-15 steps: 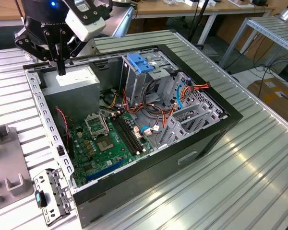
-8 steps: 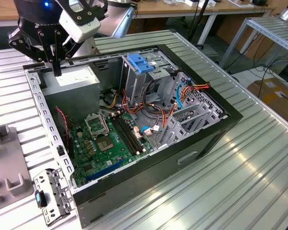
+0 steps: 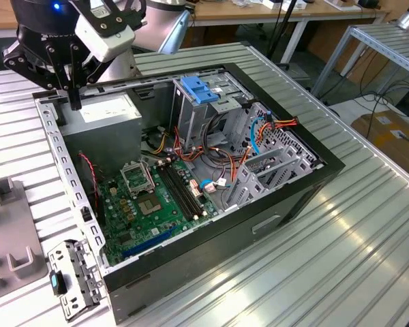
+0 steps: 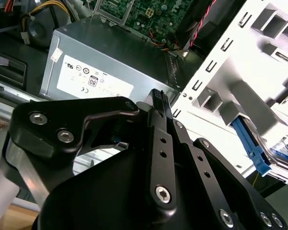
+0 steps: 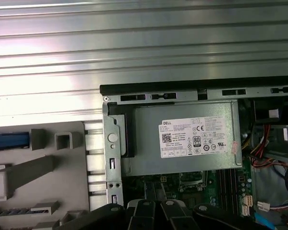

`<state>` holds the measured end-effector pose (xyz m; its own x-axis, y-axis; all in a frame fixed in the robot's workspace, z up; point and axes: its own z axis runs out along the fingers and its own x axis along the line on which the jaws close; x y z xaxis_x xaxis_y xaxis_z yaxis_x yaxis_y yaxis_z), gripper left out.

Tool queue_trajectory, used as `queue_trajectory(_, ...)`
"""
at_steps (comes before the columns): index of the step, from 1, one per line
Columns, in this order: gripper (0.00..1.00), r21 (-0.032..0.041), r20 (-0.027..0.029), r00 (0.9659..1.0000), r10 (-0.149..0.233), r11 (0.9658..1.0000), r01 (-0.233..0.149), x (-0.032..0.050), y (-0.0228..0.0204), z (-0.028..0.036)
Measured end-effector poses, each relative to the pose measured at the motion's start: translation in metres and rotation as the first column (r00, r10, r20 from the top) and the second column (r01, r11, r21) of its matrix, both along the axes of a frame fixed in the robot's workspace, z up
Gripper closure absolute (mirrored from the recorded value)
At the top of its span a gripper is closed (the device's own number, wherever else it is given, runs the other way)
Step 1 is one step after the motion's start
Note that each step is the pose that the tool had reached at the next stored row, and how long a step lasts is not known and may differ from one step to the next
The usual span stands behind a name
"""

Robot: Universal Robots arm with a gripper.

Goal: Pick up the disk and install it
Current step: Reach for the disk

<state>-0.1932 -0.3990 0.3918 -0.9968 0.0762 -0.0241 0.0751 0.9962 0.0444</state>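
The computer case (image 3: 211, 225) lies open on its side on the ribbed metal surface (image 3: 341, 272), with the green circuit board (image 3: 150, 197) flat on its floor and bundles of red, orange and blue cables (image 3: 259, 129) toward the exterior view's right. The gripper (image 3: 74, 102) hangs over the far corner of the case on the exterior view's left, just above the grey metal box (image 3: 105, 112) with the white sticker. Its black fingers (image 4: 157, 98) are pressed together with nothing between them, and whether the tips touch the box cannot be told. The disk (image 5: 9, 141) is outside the case, well apart from the gripper. It sits in the grey holder (image 5: 38, 167) on the surface beside the case wall, and its blue side rail shows in both wrist views (image 4: 252, 146). Inside the case, a flat blue clip (image 3: 198, 92) rests on top of the upright metal drive cage (image 3: 191, 119) at the far side. On the surface near the front corner of the case, on the exterior view's left, lies a loose metal bracket (image 3: 71, 279) with a small blue tab.
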Motion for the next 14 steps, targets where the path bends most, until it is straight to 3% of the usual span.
queue_trajectory(14, 0.89, 0.0031, -0.0001, 1.0000, 0.000, 1.0000, 0.000, -0.0142, 0.0020, -0.0009)
